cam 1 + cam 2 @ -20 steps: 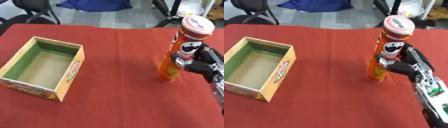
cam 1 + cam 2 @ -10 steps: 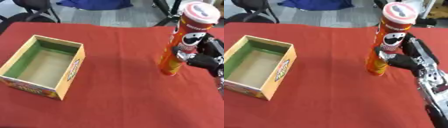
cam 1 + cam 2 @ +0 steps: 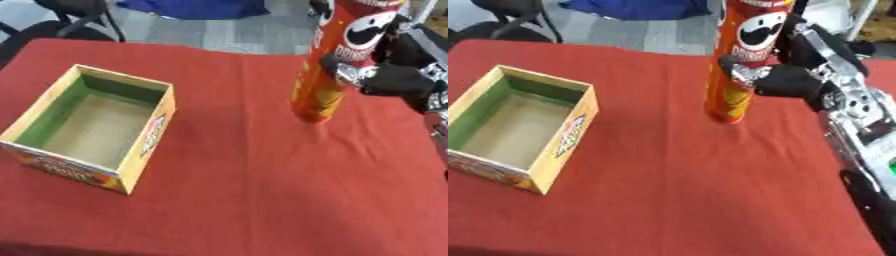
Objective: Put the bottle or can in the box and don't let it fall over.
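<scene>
The box (image 3: 92,129) sits open-topped on the red tabletop (image 3: 262,200), well to the left of the right hand (image 3: 794,80) and farther from the camera. That hand has its fingers curled round the middle of the orange can (image 3: 741,60), which stands nearly upright, long axis vertical, cap end up and cut off by the top edge. Against the earlier frames, the can looms larger and higher, its base seemingly off the cloth.
</scene>
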Available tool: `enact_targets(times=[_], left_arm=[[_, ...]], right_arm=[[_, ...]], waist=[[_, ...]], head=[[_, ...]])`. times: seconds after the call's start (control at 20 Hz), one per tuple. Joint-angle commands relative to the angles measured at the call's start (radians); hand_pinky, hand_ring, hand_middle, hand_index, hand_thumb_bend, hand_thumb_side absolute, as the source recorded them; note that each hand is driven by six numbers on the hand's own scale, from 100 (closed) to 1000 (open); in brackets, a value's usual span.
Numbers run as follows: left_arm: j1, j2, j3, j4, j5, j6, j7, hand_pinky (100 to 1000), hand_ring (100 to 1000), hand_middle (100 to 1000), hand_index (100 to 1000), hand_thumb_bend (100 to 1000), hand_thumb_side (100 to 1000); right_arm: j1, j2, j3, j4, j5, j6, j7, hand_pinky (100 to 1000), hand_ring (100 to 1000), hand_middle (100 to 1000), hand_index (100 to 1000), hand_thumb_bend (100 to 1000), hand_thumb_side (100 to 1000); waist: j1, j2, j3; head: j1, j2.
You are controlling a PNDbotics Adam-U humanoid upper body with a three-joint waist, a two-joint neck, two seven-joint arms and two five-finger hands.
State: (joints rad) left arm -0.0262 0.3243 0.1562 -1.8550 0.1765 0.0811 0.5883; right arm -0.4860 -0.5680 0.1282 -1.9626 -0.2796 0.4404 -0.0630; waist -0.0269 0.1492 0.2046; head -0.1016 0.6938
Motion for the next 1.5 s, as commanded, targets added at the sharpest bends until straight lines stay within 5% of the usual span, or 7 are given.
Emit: enact_targets(times=[0.05, 0.45, 0.85, 1.0, 1.5], left_arm=[[-0.003, 0.026, -0.001, -0.014, -0.004, -0.001, -0.004, 714, 822, 687, 692, 889, 833], [-0.009, 0.03, -0.006, -0.014, -0.004, 0.0, -0.008, 714, 821, 687, 692, 890, 833], [-0.028, 0.031, -0.013, -0.018, -0.001, 0.001, -0.015, 714, 821, 686, 692, 893, 833], [-0.039, 0.034, -0.017, -0.021, -0.004, 0.002, -0.019, 715, 821, 687, 692, 895, 833], [-0.085, 0.027, -0.035, -0.028, 0.0, 0.005, -0.036, 715, 821, 687, 692, 894, 833]], right_arm=[[-0.068, -0.013, 0.016, 0.01, -0.034, 0.022, 0.005, 1000, 795, 331, 483, 100, 100], [-0.256, 0.041, 0.071, 0.116, -0.077, 0.06, 0.025, 998, 791, 341, 496, 100, 100], [-0.433, 0.131, 0.104, 0.24, -0.072, 0.04, 0.025, 988, 783, 347, 503, 100, 100], [-0.481, 0.165, 0.117, 0.281, -0.063, 0.029, 0.021, 985, 780, 350, 507, 157, 100], [-0.596, 0.269, 0.184, 0.409, 0.001, 0.0, 0.008, 981, 775, 353, 514, 121, 100]], waist=[[0.001, -0.018, 0.005], [-0.004, -0.016, 0.021], [-0.007, 0.004, 0.045], [-0.01, 0.015, 0.057], [-0.025, 0.049, 0.11]], head=[[-0.003, 0.008], [-0.026, 0.013], [-0.073, -0.004], [-0.091, -0.014], [-0.157, -0.043]])
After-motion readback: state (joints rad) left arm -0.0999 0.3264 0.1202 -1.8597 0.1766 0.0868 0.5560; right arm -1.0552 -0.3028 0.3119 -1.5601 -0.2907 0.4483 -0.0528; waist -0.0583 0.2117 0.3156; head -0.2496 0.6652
